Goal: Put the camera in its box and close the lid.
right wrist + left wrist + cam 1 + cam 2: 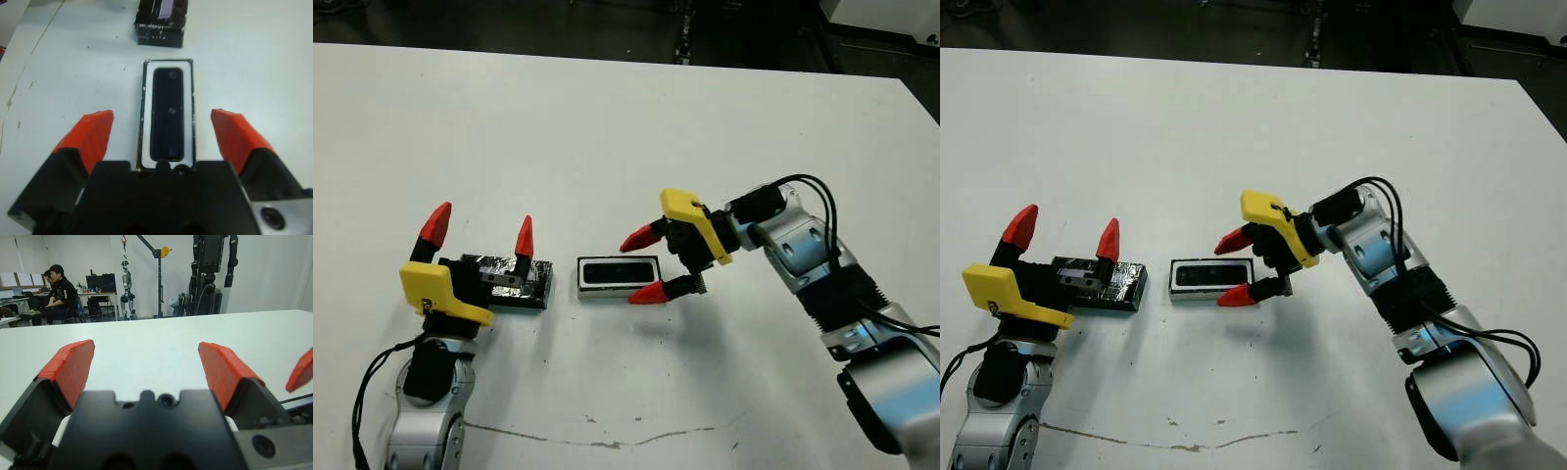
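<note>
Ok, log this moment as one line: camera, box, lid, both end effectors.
camera: lying in box | box: uncovered | lid: on table by left end effector, open | right end effector: open, straddling box end

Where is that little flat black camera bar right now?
The flat black camera bar lies inside the white-walled box mid-table, just ahead of the open right gripper, with the glossy black lid to the box's left.

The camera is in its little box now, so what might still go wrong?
1. The right claw is open around the end of the box. Pulling away crooked might bump it and jostle the camera.
2. The lid still lies on the table beside the box. The left claw is open, with its arm partly covering the lid, so it might knock the lid instead of grabbing it.
</note>
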